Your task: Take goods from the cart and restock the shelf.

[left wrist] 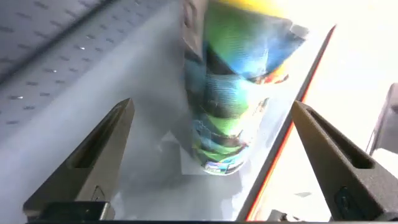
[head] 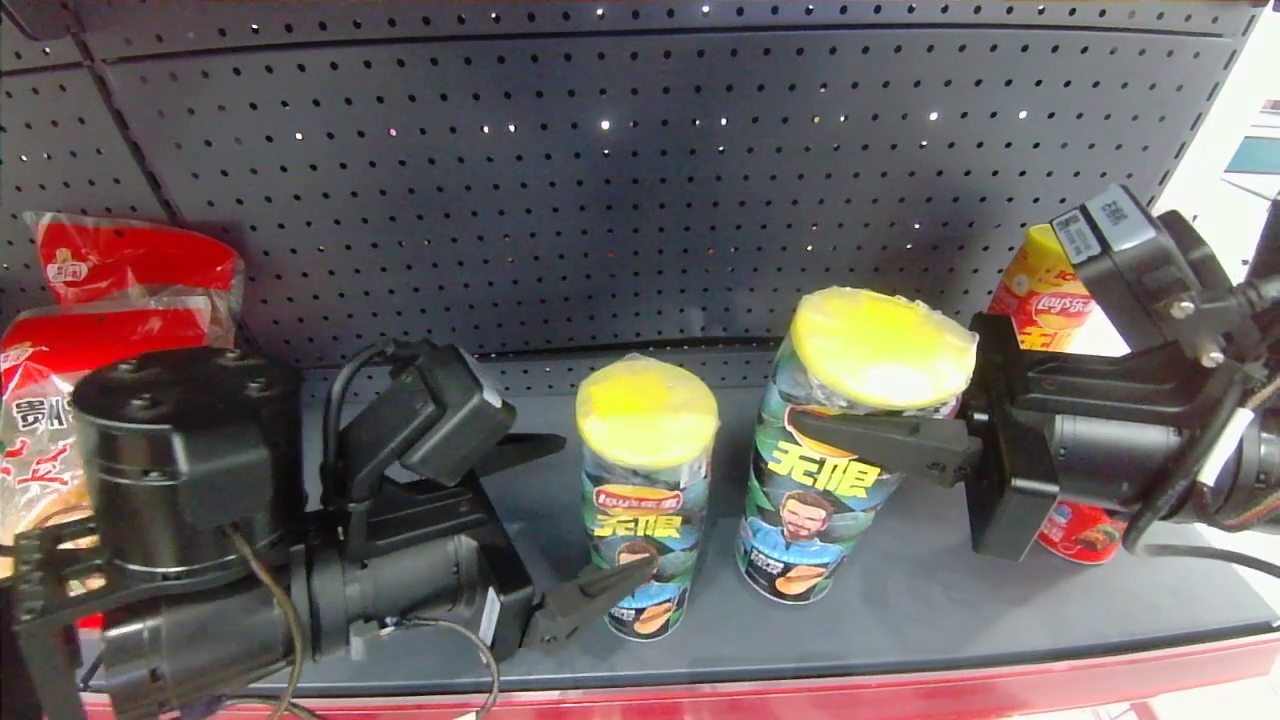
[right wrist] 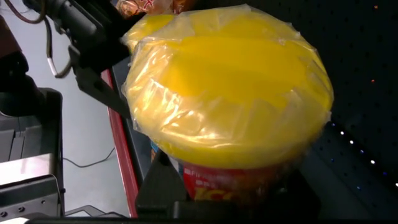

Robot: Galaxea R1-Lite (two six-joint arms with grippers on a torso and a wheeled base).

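Two green chip cans with yellow lids stand on the dark shelf (head: pixel 950 600). The left can (head: pixel 640 500) sits between the spread fingers of my open left gripper (head: pixel 607 503), untouched by them; the left wrist view shows this can (left wrist: pixel 230 106) just past the gripper (left wrist: pixel 211 104). The right can (head: pixel 850 450) leans slightly. My right gripper (head: pixel 860 420) comes in from the right and is shut on it, one finger (head: pixel 880 440) crossing its front. In the right wrist view its yellow lid (right wrist: pixel 230 81) sits above the gripper (right wrist: pixel 236 186).
A red chip can (head: pixel 1045 295) stands behind the right gripper near the shelf's right end. Red snack bags (head: pixel 100 300) fill the left end. A pegboard wall (head: pixel 640 180) closes the back, and a red lip (head: pixel 900 690) runs along the front.
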